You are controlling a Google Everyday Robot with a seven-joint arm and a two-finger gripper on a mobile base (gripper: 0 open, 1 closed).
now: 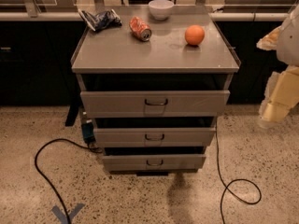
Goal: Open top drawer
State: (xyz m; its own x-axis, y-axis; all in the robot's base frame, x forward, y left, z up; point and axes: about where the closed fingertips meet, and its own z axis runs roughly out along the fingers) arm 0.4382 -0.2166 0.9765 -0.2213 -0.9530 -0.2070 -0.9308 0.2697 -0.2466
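Note:
The grey metal cabinet (pixel 154 50) stands in the middle of the view with three drawers. The top drawer (pixel 117 104) is the widest, with a small dark wire handle (pixel 156 102) at its centre. Its front stands a little forward of the cabinet top, with a dark gap above it, and its inside is hidden. The two narrower drawers (pixel 121 136) (pixel 126 162) sit below it. My gripper (pixel 276 107) hangs at the right edge of the view, off to the right of the cabinet and higher than its top, well apart from the handle.
On the cabinet top lie a white bowl (pixel 160 8), a crushed orange can (pixel 140 28), an orange (pixel 195 35) and a dark blue crumpled bag (pixel 99 19). Black cables (pixel 46 176) (pixel 238 190) loop on the speckled floor on both sides. A dark counter (pixel 32 55) runs behind.

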